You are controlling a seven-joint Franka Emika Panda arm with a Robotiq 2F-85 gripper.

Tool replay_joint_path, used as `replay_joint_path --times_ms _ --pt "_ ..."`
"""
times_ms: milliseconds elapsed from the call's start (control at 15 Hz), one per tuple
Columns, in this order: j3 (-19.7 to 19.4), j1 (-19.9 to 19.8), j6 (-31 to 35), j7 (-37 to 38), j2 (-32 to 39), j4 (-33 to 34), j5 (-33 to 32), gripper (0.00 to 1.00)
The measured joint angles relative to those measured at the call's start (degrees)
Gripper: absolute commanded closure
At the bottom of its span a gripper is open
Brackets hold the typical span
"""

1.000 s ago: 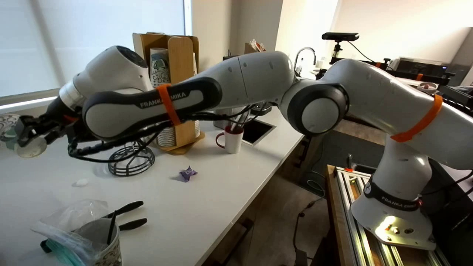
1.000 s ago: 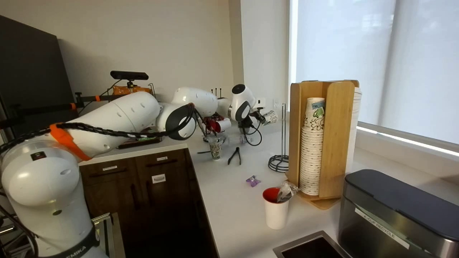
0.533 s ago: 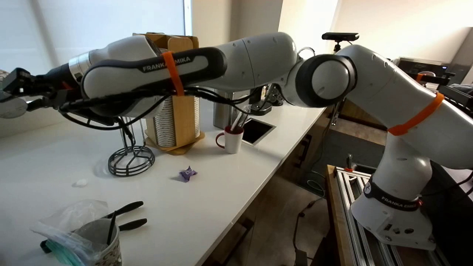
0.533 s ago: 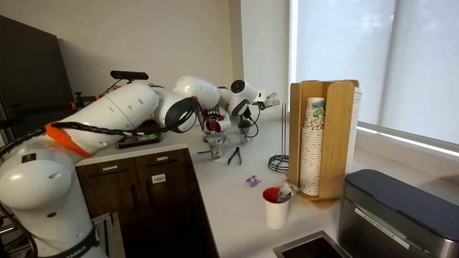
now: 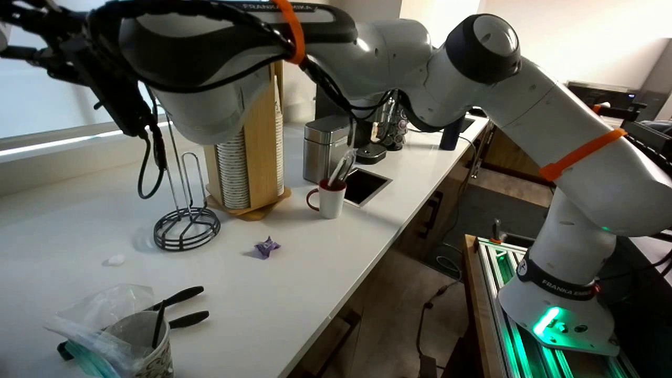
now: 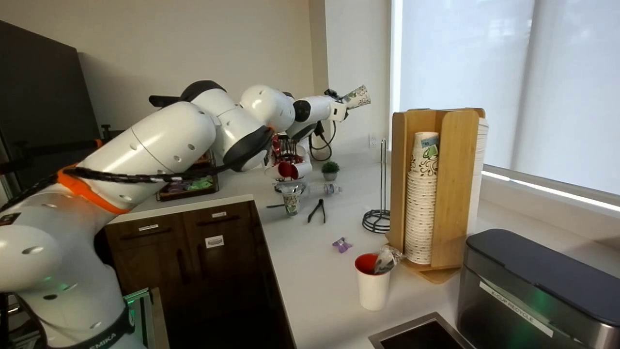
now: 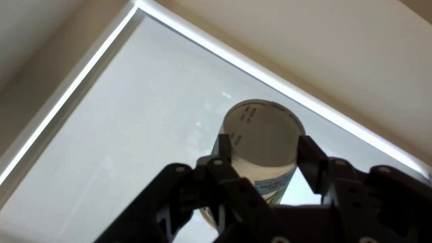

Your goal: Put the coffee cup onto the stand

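Ctr [image 5: 236, 294]: arm [image 6: 167, 138] out above it. Wooden box [image 6: 454, 194] on ctr, w/ wire stand [image 6: 376, 222] upright just beside. Gripper [image 7: 261, 148] clamped on coffee cup [image 6: 359, 97]; cup tilted, mid-air, well apart from stand. Purple thing [image 6: 342, 245] on ctr nr stand base.

the arm [image 6: 169, 138] stretches high, its tool [image 7: 264, 148] tilted upward and gripping.

Open air over the stand [image 6: 376, 222], wooden box [image 6: 457, 184] just beside it.
In an exterior view, open counter [image 5: 236, 294] runs from the stand's base to a black V-shaped tool [image 5: 184, 295], between a small white lump [image 5: 116, 259] and a low purple piece [image 5: 268, 247]; the stand's tall upright bars a low sideways pass over the base.
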Motion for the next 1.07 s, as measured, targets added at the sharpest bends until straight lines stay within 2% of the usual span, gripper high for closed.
replay_joint_path --times_ms 67,200,400,467,667,933,1000,1067 --pt "4.12 -2.8 5.18 0.96 0.25 -3.41 -2.75 0.73" --pt "9.56 -7.69 14.28 4.2 0.78 -10.03 -8.08 0.73" --pt "13.93 -14.42 26.91 11.32 2.24 -20.03 -15.88 0.73" --pt "14.66 -16.63 30.06 14.11 2.89 -23.46 -18.37 0.48" --pt "13.22 -21.44 34.43 22.42 3.56 -31.41 -23.96 0.48" --pt "13.32 -22.22 34.53 23.48 3.53 -32.75 -24.44 0.48" --pt "13.4 -22.18 34.53 23.49 3.51 -32.76 -24.44 0.73" --pt "13.43 -22.16 34.53 23.52 3.5 -32.76 -24.44 0.73"
